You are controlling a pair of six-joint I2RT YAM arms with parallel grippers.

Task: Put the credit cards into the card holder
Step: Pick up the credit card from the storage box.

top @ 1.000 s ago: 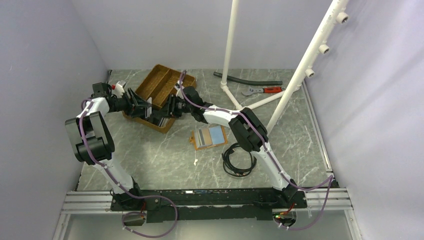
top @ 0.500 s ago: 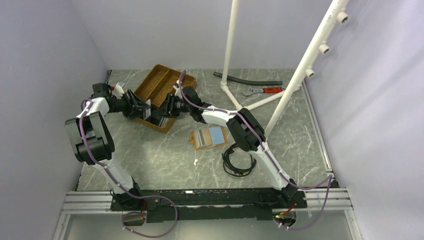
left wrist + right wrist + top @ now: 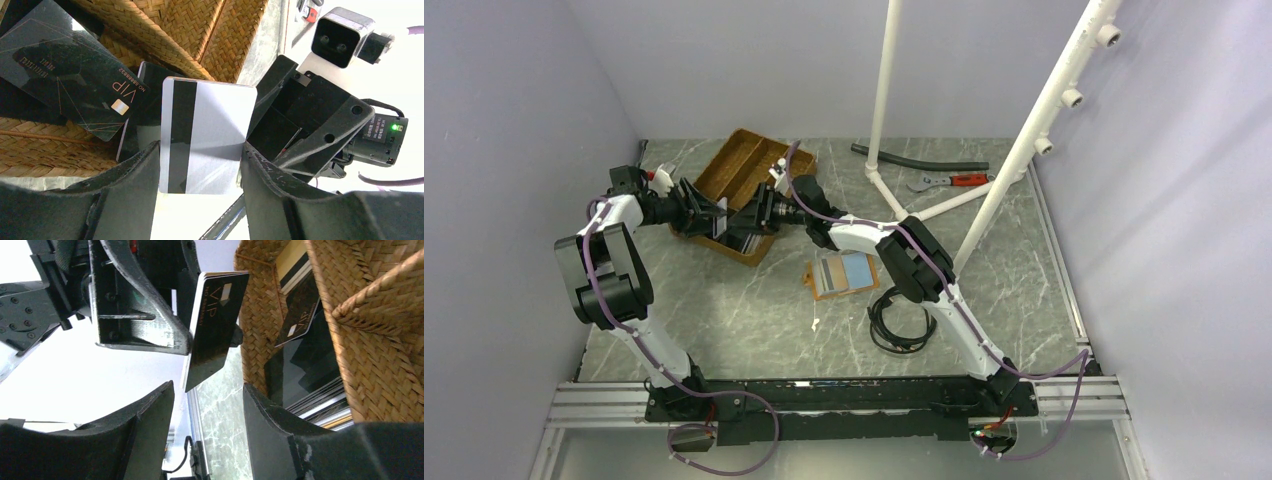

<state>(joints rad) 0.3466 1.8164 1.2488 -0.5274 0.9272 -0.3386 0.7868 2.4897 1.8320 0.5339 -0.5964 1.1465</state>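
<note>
Silver-grey with a black stripe, the credit cards (image 3: 210, 115) sit pinched in the left claw (image 3: 200, 155), though we cannot count the stack. Facing it, the right claw (image 3: 209, 387) stands open, clear of them; the card holder (image 3: 842, 272) lies unfolded on the counter (image 3: 754, 310), to the right of that claw.

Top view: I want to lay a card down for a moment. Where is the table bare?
Bare table between the left arm and the wallet, and right of the cable coil, below the white pole. Crowded around the basket, where the right arm also reaches.
</note>
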